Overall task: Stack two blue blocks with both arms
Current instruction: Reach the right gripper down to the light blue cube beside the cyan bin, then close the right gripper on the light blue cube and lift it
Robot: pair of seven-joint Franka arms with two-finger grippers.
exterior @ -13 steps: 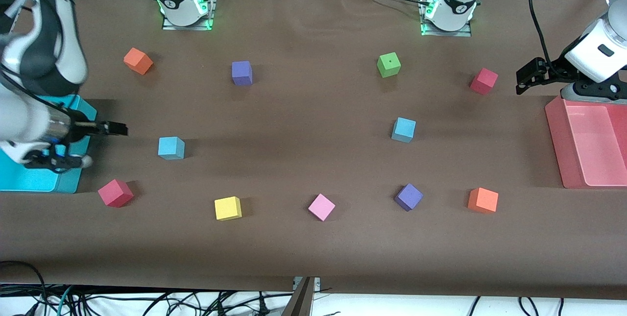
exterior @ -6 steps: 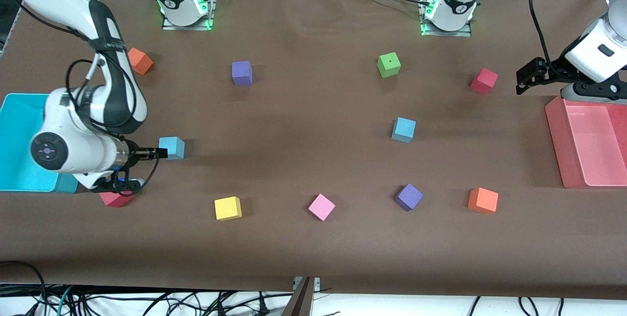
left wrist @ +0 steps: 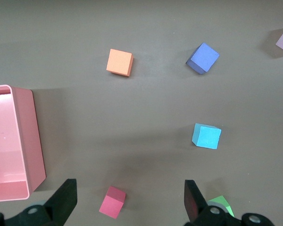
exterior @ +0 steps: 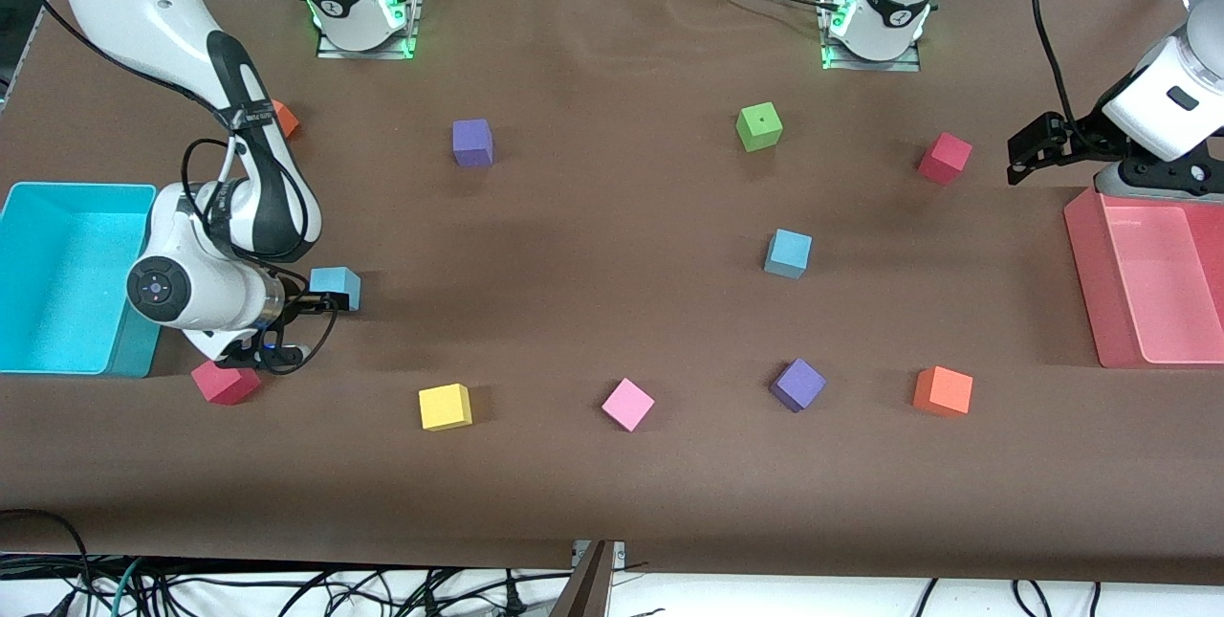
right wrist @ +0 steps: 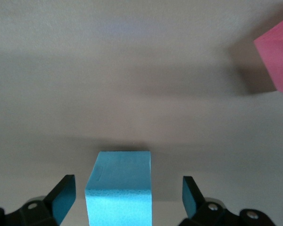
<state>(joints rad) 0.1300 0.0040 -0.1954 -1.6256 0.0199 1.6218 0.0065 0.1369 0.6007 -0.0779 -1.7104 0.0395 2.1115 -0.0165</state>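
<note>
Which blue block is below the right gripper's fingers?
The blue block beside the cyan bin, framed by the open right gripper; the other blue block sits untouched mid-table.

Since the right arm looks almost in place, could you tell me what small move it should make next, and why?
Probably lower the right gripper further around the blue block. Its open fingers are still above that block at the right arm's end of the table. The second blue block lies untouched, and the left gripper waits open near the pink bin.

The front camera is looking down from high up at the whole table [exterior: 612, 502]. Each wrist camera is looking down; the right one is sitting close to a blue block [right wrist: 120, 188], also showing in front [exterior: 337, 284].
</note>
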